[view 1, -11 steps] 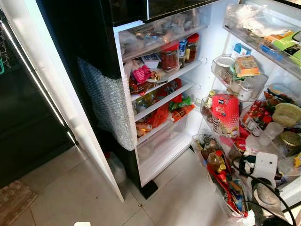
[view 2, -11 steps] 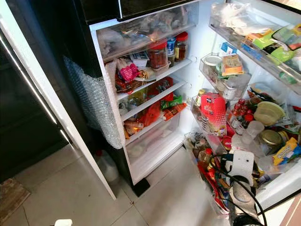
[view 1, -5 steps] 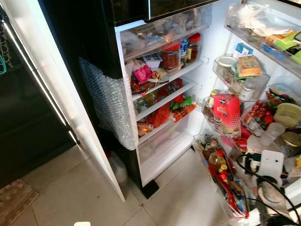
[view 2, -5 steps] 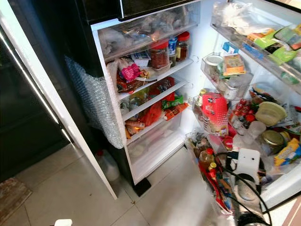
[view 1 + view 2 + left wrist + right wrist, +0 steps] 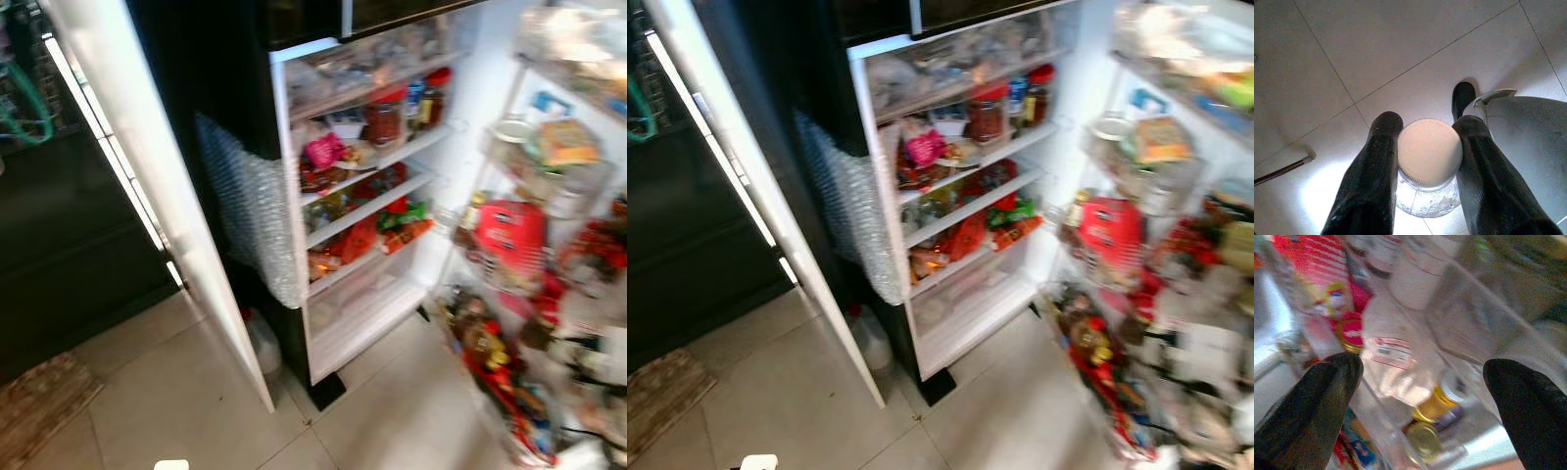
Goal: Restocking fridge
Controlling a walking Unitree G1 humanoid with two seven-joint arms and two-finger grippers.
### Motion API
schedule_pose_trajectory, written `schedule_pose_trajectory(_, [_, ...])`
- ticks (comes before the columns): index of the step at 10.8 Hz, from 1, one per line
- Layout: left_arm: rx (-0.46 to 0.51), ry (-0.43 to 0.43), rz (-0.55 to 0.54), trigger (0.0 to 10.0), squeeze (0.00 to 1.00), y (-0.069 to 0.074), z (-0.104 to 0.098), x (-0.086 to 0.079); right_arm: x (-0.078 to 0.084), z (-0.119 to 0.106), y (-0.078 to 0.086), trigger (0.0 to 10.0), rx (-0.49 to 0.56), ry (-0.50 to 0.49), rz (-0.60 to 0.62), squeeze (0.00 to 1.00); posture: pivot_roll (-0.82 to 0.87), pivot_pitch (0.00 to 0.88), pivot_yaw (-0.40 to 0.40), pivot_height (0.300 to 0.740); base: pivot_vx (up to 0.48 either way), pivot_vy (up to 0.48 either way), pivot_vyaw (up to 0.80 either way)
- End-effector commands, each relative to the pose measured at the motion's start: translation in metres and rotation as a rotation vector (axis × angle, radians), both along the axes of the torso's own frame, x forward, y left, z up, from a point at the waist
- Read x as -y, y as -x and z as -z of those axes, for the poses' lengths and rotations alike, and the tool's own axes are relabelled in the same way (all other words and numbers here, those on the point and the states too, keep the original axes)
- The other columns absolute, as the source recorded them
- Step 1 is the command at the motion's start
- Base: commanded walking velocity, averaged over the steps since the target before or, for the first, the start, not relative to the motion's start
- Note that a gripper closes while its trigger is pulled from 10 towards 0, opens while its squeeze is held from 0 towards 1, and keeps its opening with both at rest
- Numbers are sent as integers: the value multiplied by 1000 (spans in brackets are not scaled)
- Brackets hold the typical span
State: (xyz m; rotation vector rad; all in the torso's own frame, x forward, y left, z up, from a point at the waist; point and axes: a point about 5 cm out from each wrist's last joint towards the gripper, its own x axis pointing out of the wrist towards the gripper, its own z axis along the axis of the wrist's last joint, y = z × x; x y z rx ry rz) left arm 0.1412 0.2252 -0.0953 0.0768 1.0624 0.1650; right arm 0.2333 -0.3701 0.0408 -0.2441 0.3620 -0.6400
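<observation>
My left gripper (image 5: 1427, 149) hangs over the tiled floor (image 5: 1376, 49), its two black fingers (image 5: 1374, 171) pressed against either side of a clear jar (image 5: 1429, 169) with a pale round lid. To the right stands the open fridge (image 5: 372, 186), its shelves crowded with jars and packets, blurred. Its door bins (image 5: 1136, 323) on the far right are packed with bottles and a red packet (image 5: 1109, 235). My right gripper (image 5: 1422, 396) points into those bins, fingers spread wide and holding nothing.
</observation>
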Motion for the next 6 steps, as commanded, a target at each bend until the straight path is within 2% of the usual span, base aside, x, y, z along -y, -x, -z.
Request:
schedule_pose_trajectory(1, [-6, -7, 5, 10000, 0, 2, 0, -1, 16, 1, 16, 10000, -22, -1, 94, 0, -135, 0, 34, 740, 0, 0, 0])
schedule_pose_trajectory(2, [-7, -5, 7, 10000, 0, 2, 1, -1, 19, 4, 22, 10000, -31, -7, 131, 0, -133, 0, 30, 740, 0, 0, 0])
schedule_pose_trajectory(4, [-4, -3, 5, 10000, 0, 2, 0, -1, 15, 13, 28, 10000, -71, -22, 147, 0, -130, 0, 29, 740, 0, 0, 0])
schedule_pose_trajectory(6, [-6, -3, 4, 10000, 0, 2, 1, -1, -6, 34, 29, 10000, -123, -111, 120, 0, -125, 0, 28, 740, 0, 0, 0])
